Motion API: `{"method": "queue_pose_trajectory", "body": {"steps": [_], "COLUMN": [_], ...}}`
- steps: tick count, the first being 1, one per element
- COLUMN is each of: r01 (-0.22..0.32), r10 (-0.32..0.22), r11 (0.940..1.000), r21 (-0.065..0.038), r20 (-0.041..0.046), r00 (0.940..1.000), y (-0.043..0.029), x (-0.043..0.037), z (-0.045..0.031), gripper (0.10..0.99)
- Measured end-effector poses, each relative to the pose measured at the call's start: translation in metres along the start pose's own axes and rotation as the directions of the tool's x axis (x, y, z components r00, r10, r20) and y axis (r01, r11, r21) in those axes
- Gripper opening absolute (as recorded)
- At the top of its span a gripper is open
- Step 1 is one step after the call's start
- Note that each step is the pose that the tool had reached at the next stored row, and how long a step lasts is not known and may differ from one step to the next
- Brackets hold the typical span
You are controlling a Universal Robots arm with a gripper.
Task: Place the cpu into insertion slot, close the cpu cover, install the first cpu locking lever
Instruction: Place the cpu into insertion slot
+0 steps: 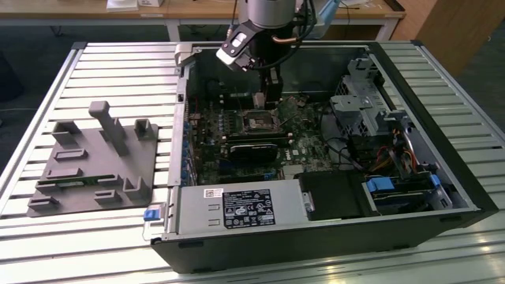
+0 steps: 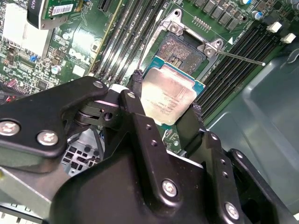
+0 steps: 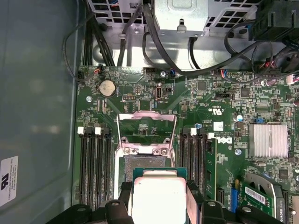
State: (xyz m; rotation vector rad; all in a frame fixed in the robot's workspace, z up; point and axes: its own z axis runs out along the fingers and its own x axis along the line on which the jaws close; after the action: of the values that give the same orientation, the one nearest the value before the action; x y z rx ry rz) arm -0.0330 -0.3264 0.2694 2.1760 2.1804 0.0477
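My gripper is shut on the cpu, a flat silver-tan square on a green edge, pinched between two black fingers. The chip hangs a little above the board, just off to one side of the insertion slot, whose dark contact field lies bare. In the first wrist view the cpu sits in the gripper over the near edge of the insertion slot, and the cpu cover is flipped open beyond it. A thin locking lever sticks out sideways. In the exterior view the gripper reaches down inside the case above the slot.
Memory slots flank the socket on both sides. A black card lies just in front of the socket, a power supply nearer the case's front wall. A drive cage and cables crowd one side. A grey fixture stands outside the case.
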Motion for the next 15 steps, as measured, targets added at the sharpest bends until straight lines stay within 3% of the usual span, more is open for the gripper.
{"method": "queue_pose_trajectory", "body": {"steps": [15], "r01": [0.0], "r10": [0.0], "r11": [1.0], "r21": [0.0], "r20": [0.0002], "r00": [1.0], "y": [-0.0002], "x": [0.0001], "z": [0.0035], "gripper": [0.541]}}
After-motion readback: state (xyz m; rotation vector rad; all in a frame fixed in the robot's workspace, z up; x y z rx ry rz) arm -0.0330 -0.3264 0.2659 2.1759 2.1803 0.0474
